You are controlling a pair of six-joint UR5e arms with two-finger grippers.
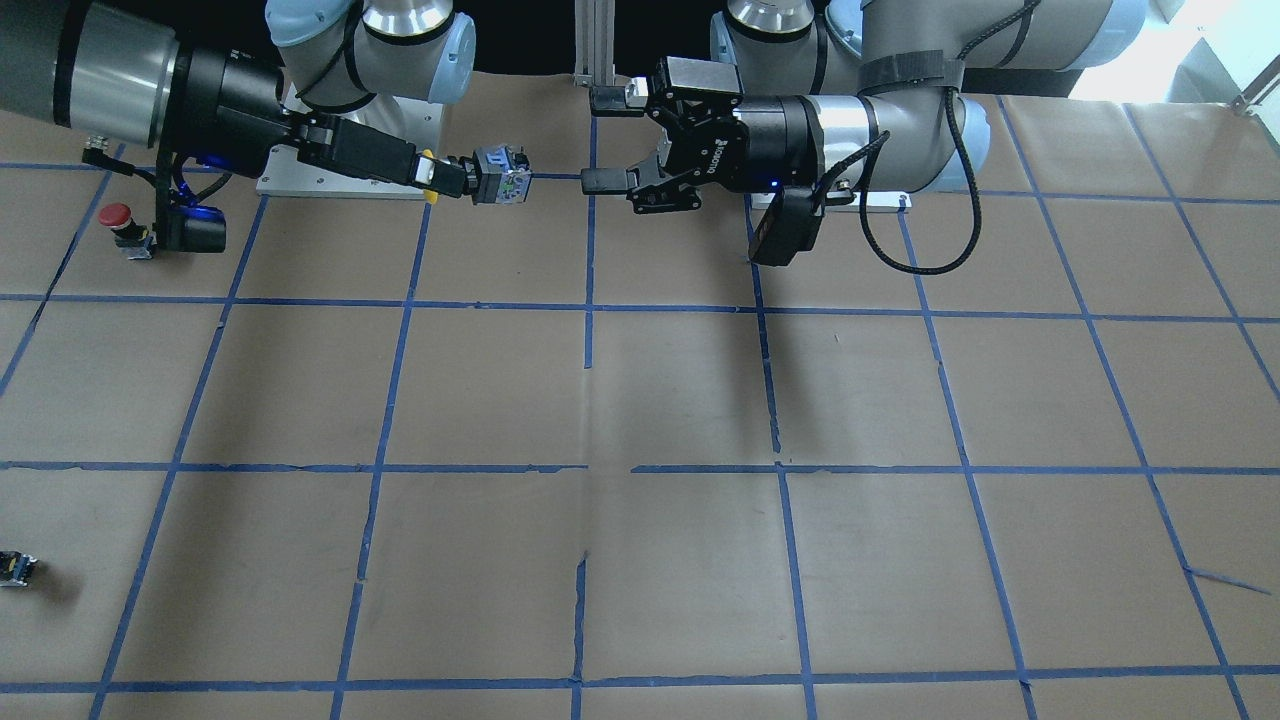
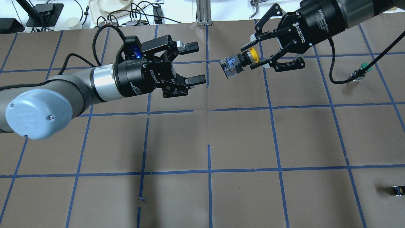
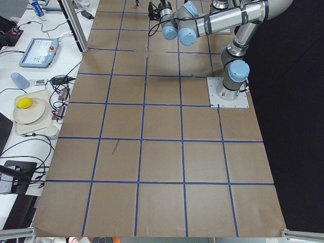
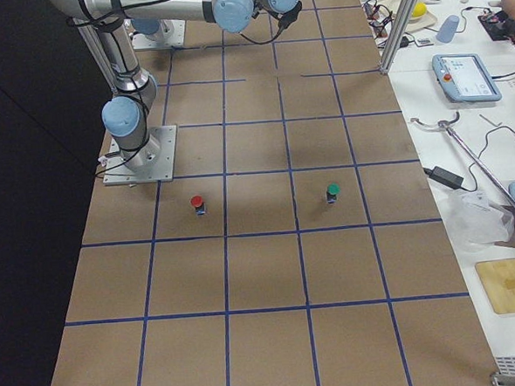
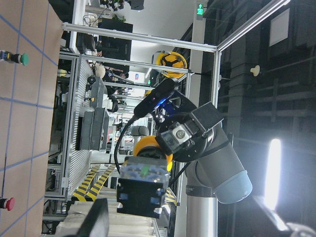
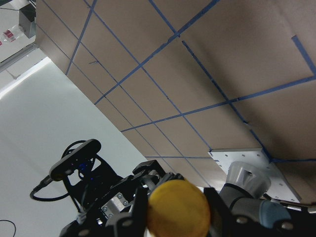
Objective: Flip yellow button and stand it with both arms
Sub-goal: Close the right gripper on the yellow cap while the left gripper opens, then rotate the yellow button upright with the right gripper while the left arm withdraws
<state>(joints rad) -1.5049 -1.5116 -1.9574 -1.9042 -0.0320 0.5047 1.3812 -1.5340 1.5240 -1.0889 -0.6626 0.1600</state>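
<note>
The yellow button hangs in mid-air above the table's back middle, lying sideways, its grey-black body pointing toward my left gripper. My right gripper is shut on it at the yellow cap end. In the front view the button sticks out of the right gripper. My left gripper is open and empty, its jaws spread wide, facing the button's body with a small gap between them; it also shows in the front view. The left wrist view shows the button's body straight ahead. The right wrist view shows the yellow cap.
A red-capped button stands under the right arm near the robot's base. A green-capped button stands further out on the right. Brown paper with a blue tape grid covers the table.
</note>
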